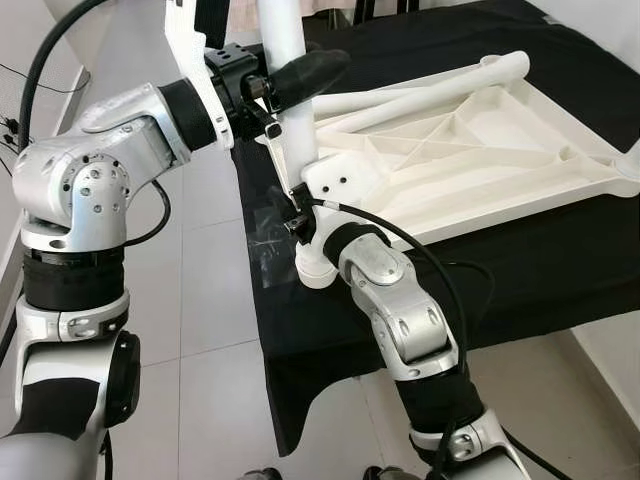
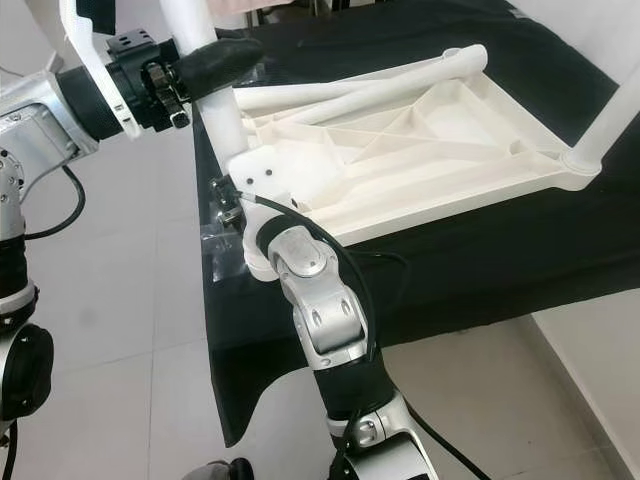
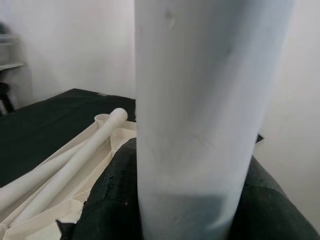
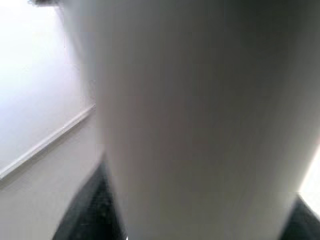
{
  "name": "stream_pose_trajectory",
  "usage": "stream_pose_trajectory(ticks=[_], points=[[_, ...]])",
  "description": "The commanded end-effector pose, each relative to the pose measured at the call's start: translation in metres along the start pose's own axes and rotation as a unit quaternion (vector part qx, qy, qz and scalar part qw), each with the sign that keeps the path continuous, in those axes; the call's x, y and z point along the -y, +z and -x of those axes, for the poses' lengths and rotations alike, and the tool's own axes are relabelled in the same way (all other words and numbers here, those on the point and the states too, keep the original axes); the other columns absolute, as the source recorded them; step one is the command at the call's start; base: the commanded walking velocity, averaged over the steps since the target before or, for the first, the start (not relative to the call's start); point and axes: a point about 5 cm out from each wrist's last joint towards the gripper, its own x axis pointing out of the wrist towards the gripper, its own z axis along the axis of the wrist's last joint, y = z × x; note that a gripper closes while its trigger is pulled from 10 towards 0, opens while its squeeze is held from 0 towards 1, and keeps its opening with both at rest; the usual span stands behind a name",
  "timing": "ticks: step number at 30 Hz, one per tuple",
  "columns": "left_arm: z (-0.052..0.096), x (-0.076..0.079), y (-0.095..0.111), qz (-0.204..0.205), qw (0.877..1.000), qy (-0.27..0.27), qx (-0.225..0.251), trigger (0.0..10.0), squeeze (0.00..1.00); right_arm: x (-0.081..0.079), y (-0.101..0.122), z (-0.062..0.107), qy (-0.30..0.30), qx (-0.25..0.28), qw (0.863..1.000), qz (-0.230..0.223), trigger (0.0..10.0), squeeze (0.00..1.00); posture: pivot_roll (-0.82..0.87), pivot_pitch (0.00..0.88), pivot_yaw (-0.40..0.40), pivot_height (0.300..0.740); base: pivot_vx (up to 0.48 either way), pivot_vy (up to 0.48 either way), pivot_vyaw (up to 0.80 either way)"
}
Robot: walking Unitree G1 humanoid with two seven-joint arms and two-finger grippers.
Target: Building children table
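You have the white tabletop (image 1: 470, 150) lying underside up on the black-draped counter (image 1: 520, 260), centre to right of the frame. A white leg (image 1: 290, 100) stands upright at its near left corner. Your left gripper (image 1: 300, 75), at upper centre-left, has its fingers (image 3: 107, 200) pinching that leg. Your right gripper (image 1: 305, 235) sits at the leg's lower part just above the corner; you cannot tell its finger state. Two loose legs (image 1: 420, 90) lie across the tabletop.

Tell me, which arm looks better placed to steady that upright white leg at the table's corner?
Probably the left: its gripper clasps the table leg high up, above the upturned tabletop. The right gripper works low at the corner.
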Motion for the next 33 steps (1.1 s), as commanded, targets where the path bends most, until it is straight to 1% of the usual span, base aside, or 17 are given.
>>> stream_pose_trajectory(ticks=[1,2,4,5,7,8,9,11,13,15,16,17,18,24,27,32,33], points=[[-0.006,0.008,-0.006,0.007,0.999,-0.031,-0.018,0.0,0.0,0.002,0.002,-0.008,0.103,0.008,0.994,-0.021,10.0,1.0,0.05,0.193,0.037,0.74,0.0,0.0,0.0],[-0.006,0.008,-0.006,0.007,0.999,-0.031,-0.018,0.0,0.0,0.002,0.002,-0.008,0.103,0.008,0.994,-0.021,10.0,1.0,0.05,0.193,0.037,0.74,0.0,0.0,0.0],[-0.006,0.009,-0.007,0.008,0.999,-0.032,-0.018,0.0,0.0,0.012,0.015,-0.011,0.146,0.038,0.988,-0.012,10.0,1.0,0.05,0.193,0.037,0.74,0.0,0.0,0.0],[-0.007,0.009,-0.008,0.008,0.999,-0.034,-0.017,0.0,0.0,0.023,0.024,-0.012,0.2,0.055,0.978,0.005,10.0,1.0,0.05,0.191,0.038,0.74,0.0,0.0,0.0],[-0.007,0.009,-0.008,0.008,0.999,-0.034,-0.017,0.0,0.0,0.023,0.024,-0.012,0.2,0.055,0.978,0.005,10.0,1.0,0.05,0.191,0.038,0.74,0.0,0.0,0.0],[-0.007,0.01,-0.008,0.009,0.999,-0.036,-0.018,0.0,0.0,0.032,0.031,-0.011,0.24,0.06,0.969,0.026,10.0,1.0,0.05,0.19,0.037,0.74,0.0,0.0,0.0],[-0.008,0.011,-0.01,0.008,0.999,-0.041,-0.019,0.0,0.0,0.039,0.035,-0.012,0.289,0.049,0.955,0.05,10.0,0.0,0.05,0.189,0.036,0.74,0.0,0.0,0.0],[-0.009,0.013,-0.012,0.007,0.999,-0.047,-0.023,0.0,0.0,0.045,0.038,-0.011,0.353,0.029,0.932,0.07,10.0,0.0,0.06,0.191,0.037,0.74,0.0,0.0,0.0],[-0.01,0.014,-0.013,0.005,0.998,-0.052,-0.027,0.0,0.0,0.042,0.039,-0.012,0.392,0.015,0.917,0.068,10.0,0.0,0.06,0.191,0.036,0.74,0.0,0.0,0.0],[-0.01,0.015,-0.013,0.005,0.998,-0.055,-0.029,0.0,0.0,0.04,0.04,-0.013,0.407,0.01,0.911,0.067,10.0,0.0,0.06,0.194,0.039,0.74,0.0,0.0,0.0],[-0.011,0.017,-0.014,0.002,0.998,-0.06,-0.034,0.0,0.0,0.037,0.038,-0.015,0.428,-0.002,0.901,0.065,2.5,0.0,0.07,0.193,0.04,0.74,0.0,0.0,0.0],[-0.011,0.017,-0.015,0.002,0.997,-0.062,-0.035,0.0,0.0,0.037,0.037,-0.015,0.439,-0.003,0.896,0.066,2.5,0.0,0.07,0.194,0.04,0.74,0.0,0.0,0.0],[-0.011,0.018,-0.015,0.001,0.997,-0.063,-0.036,0.0,0.0,0.036,0.036,-0.016,0.451,-0.007,0.89,0.067,0.0,0.0,0.07,0.192,0.04,0.74,0.0,0.0,0.0],[-0.012,0.021,-0.016,0.001,0.997,-0.07,-0.04,0.0,0.0,0.034,0.036,-0.019,0.479,-0.007,0.875,0.073,0.0,0.0,0.08,0.195,0.043,0.74,0.0,0.0,0.0],[-0.012,0.02,-0.017,-0.001,0.997,-0.07,-0.041,0.0,0.0,0.035,0.036,-0.021,0.479,-0.004,0.875,0.075,0.0,0.0,0.07,0.194,0.044,0.74,0.0,0.0,0.0],[-0.012,0.02,-0.019,-0.01,0.997,-0.065,-0.043,0.0,0.0,0.036,0.032,-0.022,0.459,0.002,0.884,0.084,0.0,0.0,0.07,0.19,0.044,0.74,0.0,0.0,0.0],[-0.012,0.019,-0.02,-0.014,0.997,-0.058,-0.046,10.0,1.0,0.037,0.03,-0.022,0.45,0.005,0.89,0.081,0.0,0.0,0.07,0.189,0.044,0.74,0.0,0.0,0.0]])
